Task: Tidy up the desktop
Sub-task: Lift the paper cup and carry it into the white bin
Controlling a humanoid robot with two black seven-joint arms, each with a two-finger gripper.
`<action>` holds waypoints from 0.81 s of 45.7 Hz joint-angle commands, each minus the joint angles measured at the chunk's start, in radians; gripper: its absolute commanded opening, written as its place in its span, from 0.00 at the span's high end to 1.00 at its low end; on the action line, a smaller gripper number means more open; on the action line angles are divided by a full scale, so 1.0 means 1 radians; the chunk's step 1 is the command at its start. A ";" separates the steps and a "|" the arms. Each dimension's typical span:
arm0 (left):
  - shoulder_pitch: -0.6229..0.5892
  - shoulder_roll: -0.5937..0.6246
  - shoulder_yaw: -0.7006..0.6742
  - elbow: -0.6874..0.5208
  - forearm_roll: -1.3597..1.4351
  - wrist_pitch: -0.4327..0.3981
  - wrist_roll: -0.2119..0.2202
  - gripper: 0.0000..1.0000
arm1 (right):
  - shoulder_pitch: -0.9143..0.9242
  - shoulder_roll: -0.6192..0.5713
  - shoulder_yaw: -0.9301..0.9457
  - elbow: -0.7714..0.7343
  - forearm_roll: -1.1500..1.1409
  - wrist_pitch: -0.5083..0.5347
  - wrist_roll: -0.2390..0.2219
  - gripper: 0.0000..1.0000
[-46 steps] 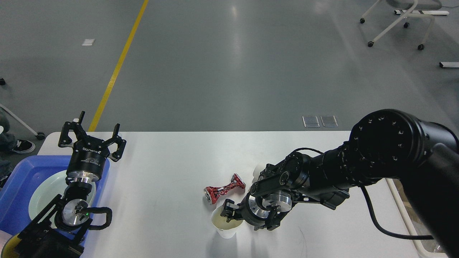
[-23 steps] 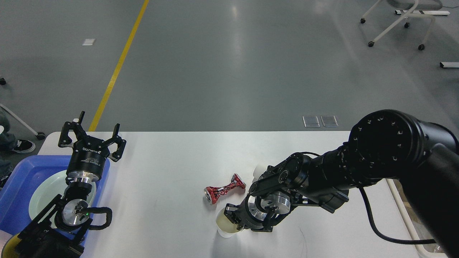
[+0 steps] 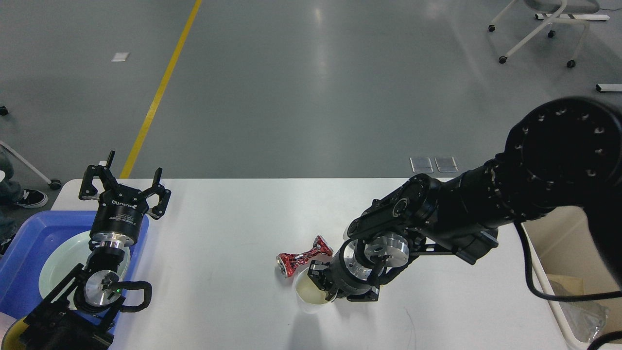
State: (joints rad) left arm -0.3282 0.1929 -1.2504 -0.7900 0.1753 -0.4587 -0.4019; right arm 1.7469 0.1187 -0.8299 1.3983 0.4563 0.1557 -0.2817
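Observation:
The desktop (image 3: 233, 218) is a white tabletop with rounded corners. A white paper cup (image 3: 308, 294) hangs just above it near the front middle and casts a shadow below. My right gripper (image 3: 324, 288) is shut on the cup's rim, and its fingers are partly hidden by the wrist. A crushed red can (image 3: 303, 256) lies on its side right behind the cup. My left gripper (image 3: 127, 179) stands open and holds nothing, over the far edge of a blue tray (image 3: 24, 243) at the left.
A pale green plate (image 3: 56, 272) lies in the blue tray. A cream-white bin (image 3: 554, 272) with crumpled waste stands beside the table at the right. A small white object (image 3: 346, 233) peeks out behind my right arm. Office chair legs stand on the far floor.
My right arm has risen and carried the cup a little up, off the tabletop. The red can and my left arm have not moved.

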 commanded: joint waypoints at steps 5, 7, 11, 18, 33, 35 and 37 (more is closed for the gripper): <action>0.000 0.000 0.000 0.000 0.000 0.000 0.000 0.04 | 0.278 -0.122 -0.089 0.117 -0.041 0.278 0.001 1.00; 0.000 0.000 0.000 0.000 0.000 0.000 0.000 0.04 | 0.344 -0.148 -0.109 0.133 -0.059 0.346 0.001 1.00; 0.000 0.000 0.000 0.000 0.000 0.000 0.000 0.04 | 0.472 -0.200 -0.155 0.169 -0.111 0.461 0.001 1.00; 0.000 0.000 0.000 0.000 0.000 0.000 -0.002 0.04 | 0.637 -0.270 -0.302 0.219 -0.157 0.516 0.007 1.00; 0.000 -0.001 0.000 0.000 0.000 0.000 -0.002 0.04 | 0.680 -0.349 -0.388 0.255 -0.157 0.505 0.006 1.00; 0.000 0.000 0.000 0.000 0.001 0.000 -0.002 0.04 | 0.674 -0.359 -0.406 0.252 -0.159 0.502 0.007 1.00; 0.000 0.000 0.000 0.000 0.000 0.000 -0.002 0.04 | 0.668 -0.370 -0.443 0.248 -0.157 0.501 0.007 1.00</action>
State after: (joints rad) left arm -0.3282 0.1930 -1.2502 -0.7900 0.1746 -0.4587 -0.4034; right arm 2.4273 -0.2268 -1.2189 1.6533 0.2988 0.6620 -0.2743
